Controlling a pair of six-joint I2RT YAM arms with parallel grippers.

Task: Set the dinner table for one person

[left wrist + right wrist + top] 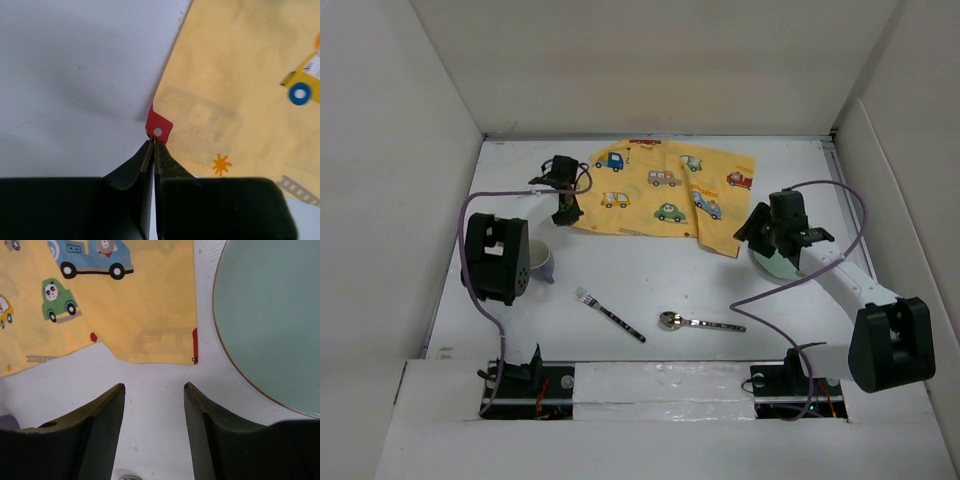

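Note:
The yellow cloth printed with cartoon cars lies at the back of the white dinner table, its right part folded over. My left gripper is at the cloth's near-left corner. In the left wrist view that gripper is shut, with the cloth's red corner tab pinched at the tips. My right gripper stands open over bare table, just short of the cloth's red-trimmed edge. Nothing is between its fingers. A pale green plate lies to its right.
A pale purple mug stands beside the left arm. A fork and a spoon lie near the front middle. The plate is partly hidden under the right arm. White walls close in the table on three sides.

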